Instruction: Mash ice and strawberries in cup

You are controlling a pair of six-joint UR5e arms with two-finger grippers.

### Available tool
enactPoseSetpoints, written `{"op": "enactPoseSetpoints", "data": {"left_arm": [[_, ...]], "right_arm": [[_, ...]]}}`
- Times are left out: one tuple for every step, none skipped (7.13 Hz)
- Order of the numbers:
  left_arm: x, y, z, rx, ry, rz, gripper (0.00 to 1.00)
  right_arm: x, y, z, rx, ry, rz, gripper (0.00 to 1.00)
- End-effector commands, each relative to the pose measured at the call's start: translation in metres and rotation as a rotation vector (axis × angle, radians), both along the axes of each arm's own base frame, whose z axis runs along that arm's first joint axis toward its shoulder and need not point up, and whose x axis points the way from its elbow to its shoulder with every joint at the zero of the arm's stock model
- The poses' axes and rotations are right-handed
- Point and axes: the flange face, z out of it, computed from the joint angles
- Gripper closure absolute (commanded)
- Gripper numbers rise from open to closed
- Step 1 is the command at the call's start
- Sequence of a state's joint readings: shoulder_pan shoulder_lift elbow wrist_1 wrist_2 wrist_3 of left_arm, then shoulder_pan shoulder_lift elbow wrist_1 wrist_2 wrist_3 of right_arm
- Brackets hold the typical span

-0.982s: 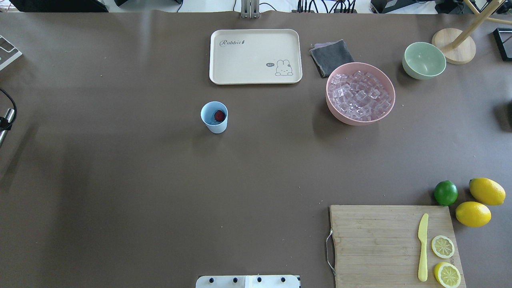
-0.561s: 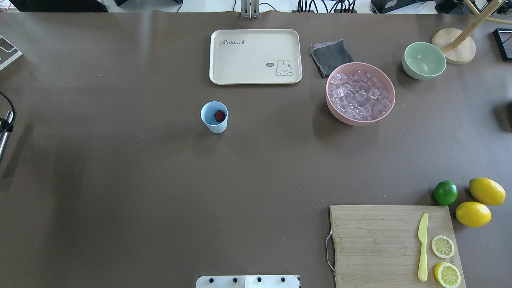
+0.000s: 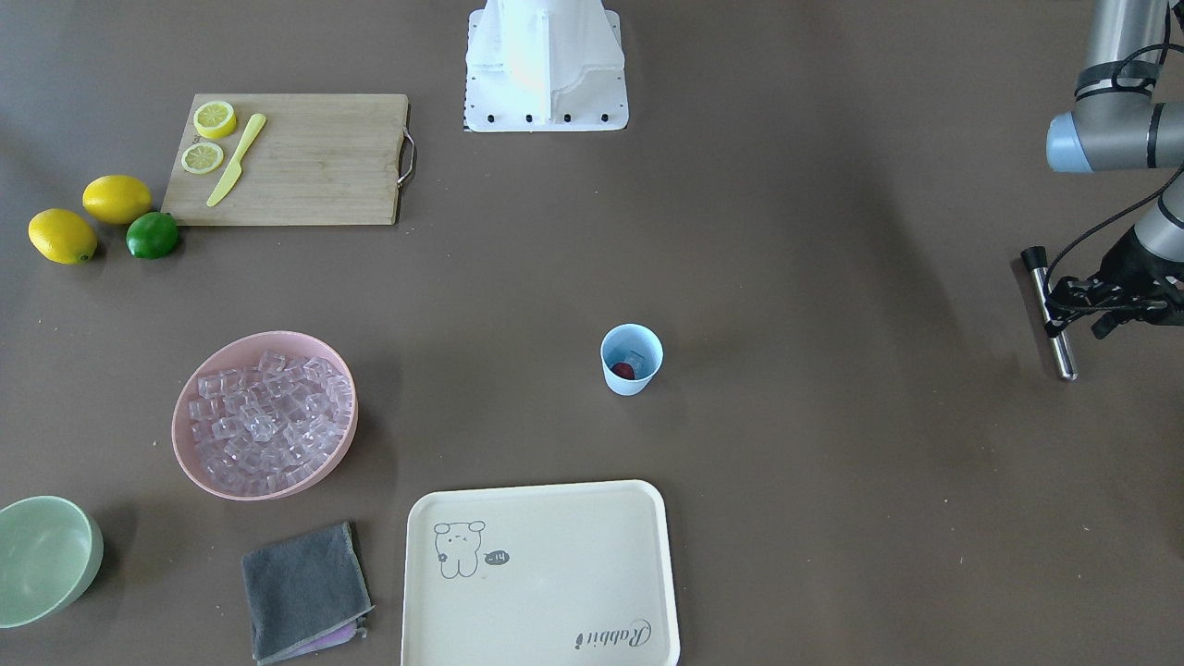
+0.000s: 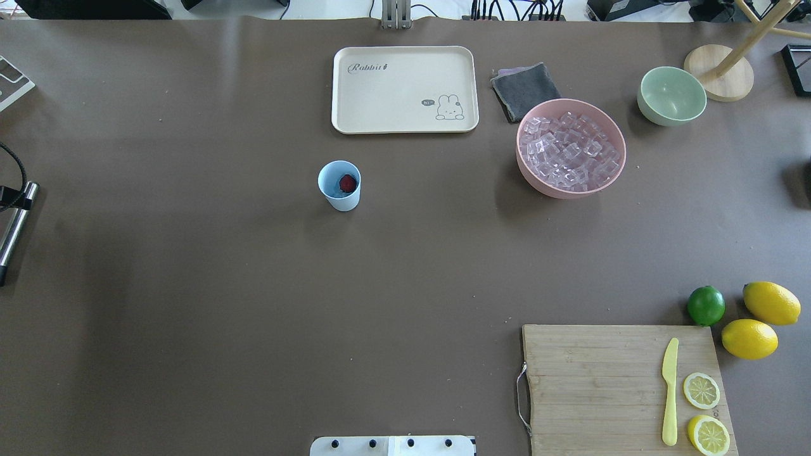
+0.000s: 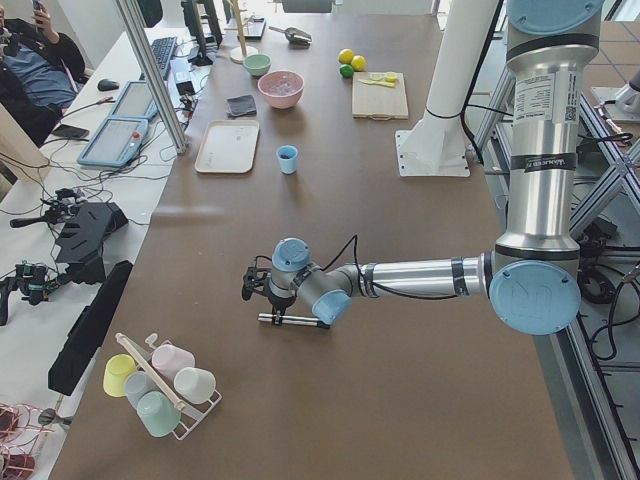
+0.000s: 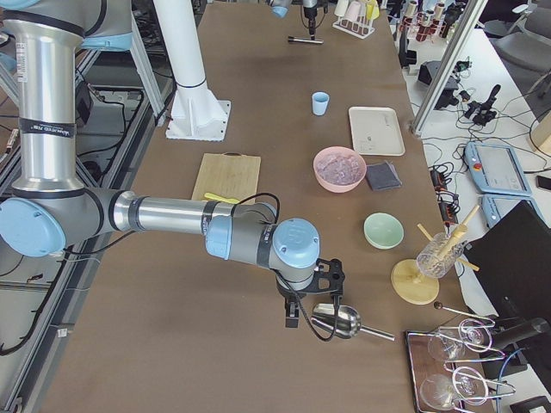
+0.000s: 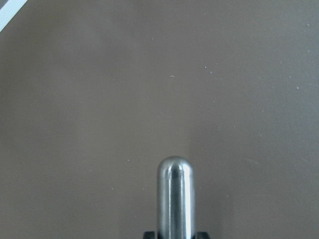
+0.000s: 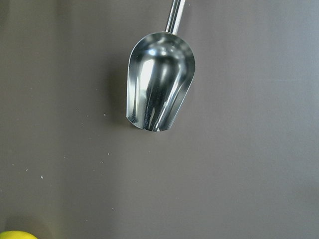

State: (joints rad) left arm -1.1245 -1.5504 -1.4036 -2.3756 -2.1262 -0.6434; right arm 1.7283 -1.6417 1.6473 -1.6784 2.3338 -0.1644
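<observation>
The light-blue cup (image 4: 339,193) stands mid-table with the red strawberry (image 4: 347,183) inside; the front view also shows a clear ice cube in the cup (image 3: 632,379). More ice (image 4: 570,152) fills the pink bowl (image 4: 526,174). My left gripper (image 3: 1054,305) is at the table's far left, well away from the cup, and is opening around a metal rod (image 4: 16,221) whose rounded end shows in the left wrist view (image 7: 174,189). My right gripper (image 6: 310,297) hovers over a metal scoop (image 8: 159,82) lying on the table. It is open.
A cream tray (image 4: 405,88) and a grey cloth (image 4: 524,88) lie behind the cup. A pale green bowl (image 4: 671,95) stands at the back right. A cutting board (image 4: 589,380) holds a yellow knife (image 4: 670,392) and lemon slices, with a lime (image 4: 706,305) and lemons beside it.
The rod in my left gripper has swung further into the overhead view at the left edge. The cup, bowls and everything else have not moved.
</observation>
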Motion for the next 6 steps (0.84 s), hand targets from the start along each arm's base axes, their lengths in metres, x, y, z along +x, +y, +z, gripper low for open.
{"op": "enactPoseSetpoints", "data": {"left_arm": [[0.011, -0.008, -0.017, -0.006, 0.062, 0.046, 0.02], [0.015, -0.022, -0.032, 0.008, 0.084, 0.053, 0.02], [0.003, -0.046, -0.051, 0.01, 0.092, 0.022, 0.02], [-0.016, -0.067, -0.072, -0.022, 0.132, 0.003, 0.02], [-0.05, -0.074, -0.078, -0.059, 0.181, -0.022, 0.02], [-0.078, -0.078, -0.069, -0.07, 0.17, -0.041, 0.02]], "right_arm": [[0.001, -0.008, -0.006, 0.003, -0.002, 0.002, 0.01], [0.001, -0.008, -0.006, 0.005, -0.003, 0.002, 0.01], [0.001, -0.009, -0.009, 0.008, -0.004, 0.003, 0.01], [0.001, -0.009, -0.008, 0.009, -0.002, 0.002, 0.01], [0.003, -0.013, -0.01, 0.021, 0.007, -0.001, 0.01], [0.004, -0.014, -0.012, 0.023, -0.004, 0.002, 0.01]]}}
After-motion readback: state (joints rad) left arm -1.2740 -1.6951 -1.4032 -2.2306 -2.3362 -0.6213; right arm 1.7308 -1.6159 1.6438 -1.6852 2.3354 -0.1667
